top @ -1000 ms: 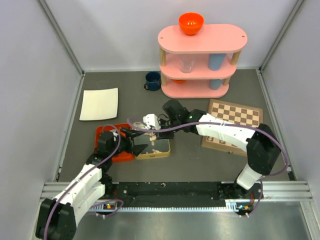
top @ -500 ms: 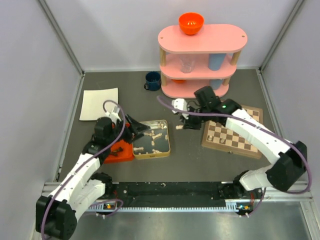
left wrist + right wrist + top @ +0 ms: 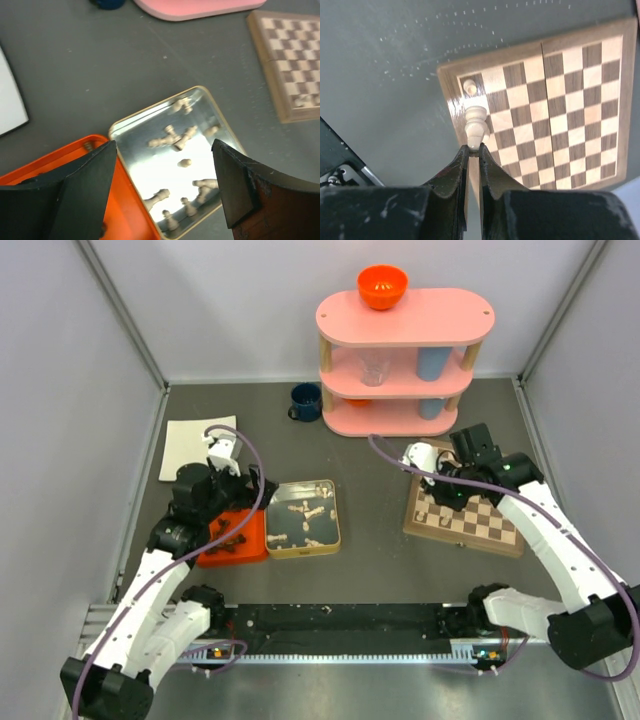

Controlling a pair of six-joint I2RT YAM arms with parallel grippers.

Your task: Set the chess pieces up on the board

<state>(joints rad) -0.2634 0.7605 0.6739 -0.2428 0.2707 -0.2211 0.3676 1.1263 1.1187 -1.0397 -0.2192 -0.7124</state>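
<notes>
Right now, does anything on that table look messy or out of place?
Only the chess pieces: several lie tumbled on their sides, scattered in the silver tin and the orange one instead of standing. The board is nearly bare, with two pale pieces, one on a corner square.

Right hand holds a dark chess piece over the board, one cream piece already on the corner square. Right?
Wrong on colour: the chess piece in the right hand is pale cream, not dark, as the right wrist view shows. The rest holds: it is over the board, and one cream piece sits on the corner square.
</notes>
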